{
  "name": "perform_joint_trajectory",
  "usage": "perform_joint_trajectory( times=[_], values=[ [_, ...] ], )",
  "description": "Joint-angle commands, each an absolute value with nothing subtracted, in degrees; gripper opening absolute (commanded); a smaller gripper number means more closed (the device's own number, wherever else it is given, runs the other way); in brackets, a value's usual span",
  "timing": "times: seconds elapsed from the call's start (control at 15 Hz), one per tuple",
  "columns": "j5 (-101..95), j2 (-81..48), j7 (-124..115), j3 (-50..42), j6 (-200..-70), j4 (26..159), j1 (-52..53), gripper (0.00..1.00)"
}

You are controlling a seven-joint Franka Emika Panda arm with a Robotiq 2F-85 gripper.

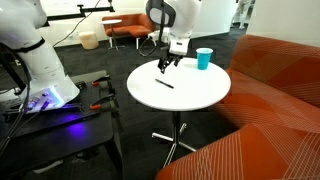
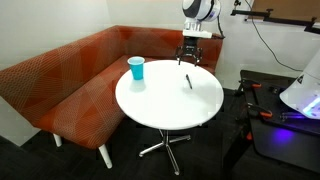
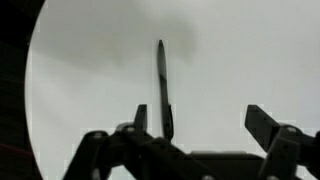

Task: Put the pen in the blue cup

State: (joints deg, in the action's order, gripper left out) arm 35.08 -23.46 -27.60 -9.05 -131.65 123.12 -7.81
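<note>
The pen [image 1: 164, 84] lies flat on the round white table [image 1: 195, 98], well apart from the blue cup [image 1: 204, 59], which stands upright near the table's edge. The gripper [image 1: 167, 63] hangs over the table near the pen, jaws wide and holding nothing; in the wrist view the pen runs close beside one finger [image 3: 140, 118]

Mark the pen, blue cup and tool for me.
pen [image 2: 188, 81]: in an exterior view, middle of the shaft.
blue cup [image 2: 136, 69]: in an exterior view, middle of its side wall.
tool [image 2: 190, 60]: in an exterior view, midway between its open fingertips.
</note>
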Motion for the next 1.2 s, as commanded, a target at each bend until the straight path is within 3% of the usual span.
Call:
perform_joint_trajectory(
  times=[0.0, 0.47, 1.13],
  values=[
    [34.26, -22.98, -32.09, -9.14, -138.24, 126.36, -5.21, 1.0],
    [30.42, -23.53, -41.33, -9.11, -147.99, 130.4, -0.93, 1.0],
    [28.5, -26.13, -43.6, -8.29, -150.48, 130.99, -1.67, 1.0]
  ],
)
